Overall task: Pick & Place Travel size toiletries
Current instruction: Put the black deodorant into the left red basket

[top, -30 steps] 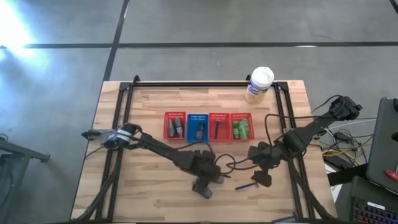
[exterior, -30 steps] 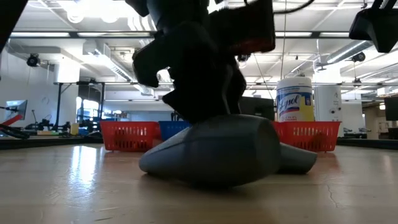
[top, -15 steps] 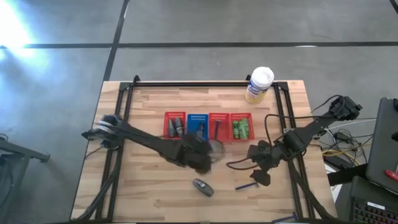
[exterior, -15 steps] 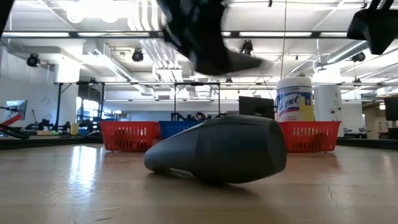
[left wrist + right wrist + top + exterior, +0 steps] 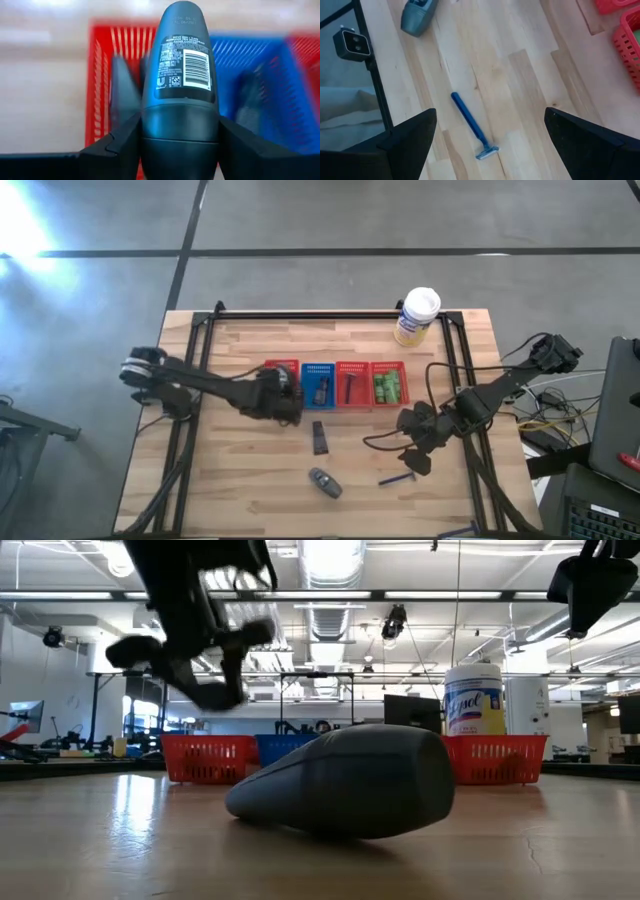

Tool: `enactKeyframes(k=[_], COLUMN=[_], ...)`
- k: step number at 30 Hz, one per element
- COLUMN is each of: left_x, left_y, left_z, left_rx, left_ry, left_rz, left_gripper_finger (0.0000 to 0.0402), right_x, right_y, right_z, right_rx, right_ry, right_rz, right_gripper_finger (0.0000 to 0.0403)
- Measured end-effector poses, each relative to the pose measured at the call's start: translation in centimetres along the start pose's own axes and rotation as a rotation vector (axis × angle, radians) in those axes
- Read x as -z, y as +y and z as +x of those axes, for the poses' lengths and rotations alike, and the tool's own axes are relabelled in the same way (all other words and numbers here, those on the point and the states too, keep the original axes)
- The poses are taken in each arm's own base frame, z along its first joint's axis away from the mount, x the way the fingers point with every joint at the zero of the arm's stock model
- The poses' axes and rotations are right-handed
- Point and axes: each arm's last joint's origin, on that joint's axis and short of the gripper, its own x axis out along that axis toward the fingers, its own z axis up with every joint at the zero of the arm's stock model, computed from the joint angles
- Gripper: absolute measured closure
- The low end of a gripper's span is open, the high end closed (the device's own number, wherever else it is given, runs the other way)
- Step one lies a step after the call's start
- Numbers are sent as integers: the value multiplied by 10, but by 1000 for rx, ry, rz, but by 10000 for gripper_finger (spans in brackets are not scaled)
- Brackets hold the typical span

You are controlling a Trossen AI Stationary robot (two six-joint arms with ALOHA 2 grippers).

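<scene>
My left gripper [image 5: 285,402] hangs over the left red basket [image 5: 281,380], shut on a grey rounded tube [image 5: 184,65] with a barcode label. A second grey tube [image 5: 326,481] lies on its side near the table's front; it fills the low view [image 5: 345,780]. A dark wedge-shaped piece [image 5: 319,437] lies flat in front of the baskets. A blue-handled razor [image 5: 470,125] lies flat on the wood. My right gripper [image 5: 415,455] hovers open above it, touching nothing [image 5: 490,112]. My left gripper pinches the tube's darker, wider end [image 5: 180,135] between its two fingers, one on each side. The tube lies along the fingers and its labelled end sticks out past their tips. It is lifted clear, over the left red basket [image 5: 100,85].
Four small baskets stand in a row: red, blue [image 5: 318,383], red [image 5: 352,383], and red [image 5: 388,383] holding green packets. The left red basket holds grey pieces. A white-capped canister [image 5: 417,316] stands at the far right. Bare wood lies left of the baskets.
My left gripper has risen from the near middle of the table with one grey tube and gone toward the far left, up to the left red basket. The other grey tube has stayed on the table. The dark wedge now shows where the arm was.
</scene>
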Motion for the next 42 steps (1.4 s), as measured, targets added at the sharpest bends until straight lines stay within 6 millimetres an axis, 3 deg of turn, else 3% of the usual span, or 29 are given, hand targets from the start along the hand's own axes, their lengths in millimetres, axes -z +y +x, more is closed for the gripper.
enactKeyframes(k=[4, 10, 19, 23, 26, 29, 36, 42], left_x=[-2, -10, -14, -16, -10, 0, 5, 9], left_y=[4, 6, 7, -1, -6, 2, 46, 80], left_z=[27, 34, 31, 3, -31, -61, -75, -80], left_rx=[30, 19, 8, 147, 336, 462, 473, 593], left_ry=[123, 117, 143, 185, 145, 125, 218, 266], left_rz=[-2, -3, 23, 248, 606, 884, 1019, 1066], left_gripper_finger=[184, 160, 156, 155, 154, 154, 154, 154], right_x=[0, 0, 0, -4, -10, -15, -42, -70], right_y=[0, 0, 1, 9, 21, 31, 70, 96], right_z=[0, 0, 0, 4, 19, 43, 90, 135], right_rx=[0, -1, -7, -91, -146, -157, -204, -70], right_ry=[0, 0, 1, 0, -10, 9, -8, -25], right_rz=[5, 26, 26, 22, 17, 52, 203, 200], right_gripper_finger=[35, 35, 35, 35, 35, 35, 35, 35])
